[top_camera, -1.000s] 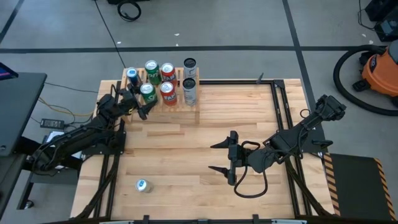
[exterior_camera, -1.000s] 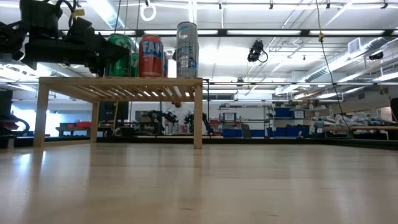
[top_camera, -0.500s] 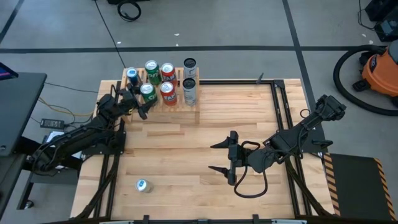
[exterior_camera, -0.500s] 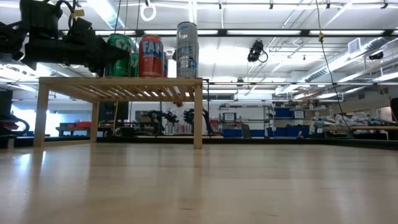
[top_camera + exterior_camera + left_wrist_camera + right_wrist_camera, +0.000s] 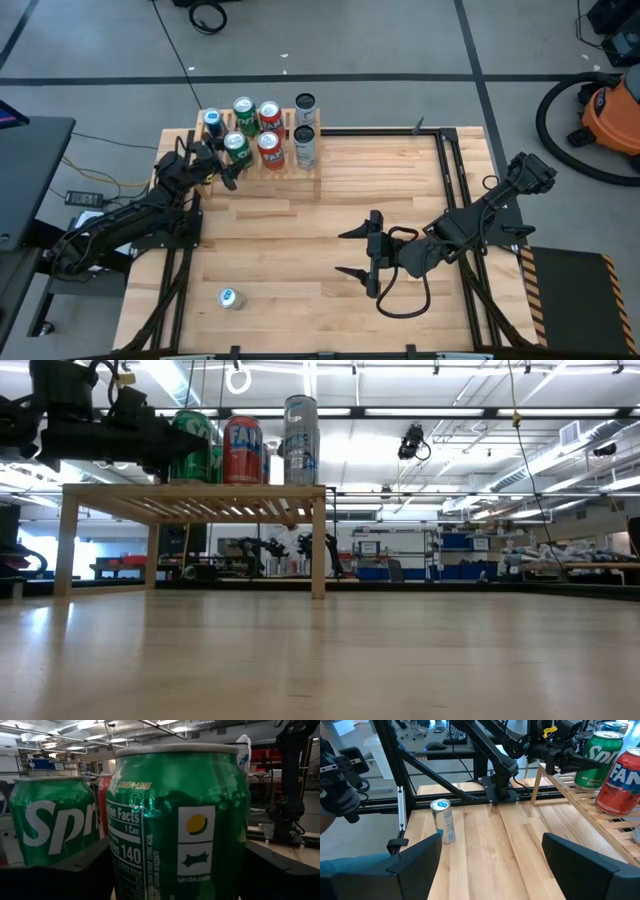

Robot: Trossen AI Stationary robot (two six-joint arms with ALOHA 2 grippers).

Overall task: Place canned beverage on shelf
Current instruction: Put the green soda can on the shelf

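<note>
The light-wood slatted shelf (image 5: 287,162) stands at the table's far left and also shows in the low view (image 5: 250,495). On it stand a blue can (image 5: 212,120), a green can (image 5: 243,108), two red cans (image 5: 268,114) and two silver cans (image 5: 305,146). My left gripper (image 5: 227,160) is shut on another green Sprite can (image 5: 180,820) at the shelf's near left part (image 5: 236,147). My right gripper (image 5: 358,254) is open and empty over the table's middle. My left gripper pinches the Sprite can's two opposite side walls (image 5: 112,865) between its two fingers. The fingers come level from the table's near left. The can stands upright with its base down at the shelf's slats (image 5: 188,478); whether it rests on them, I cannot tell.
A small blue-and-silver can (image 5: 229,298) stands upright on the table near its near left corner, and also shows in the right wrist view (image 5: 443,820). Black frame rails (image 5: 450,170) run along the table's sides. Bare wood lies between the shelf and my right gripper.
My left gripper has closed on the Sprite can, which stays upright at the shelf.
</note>
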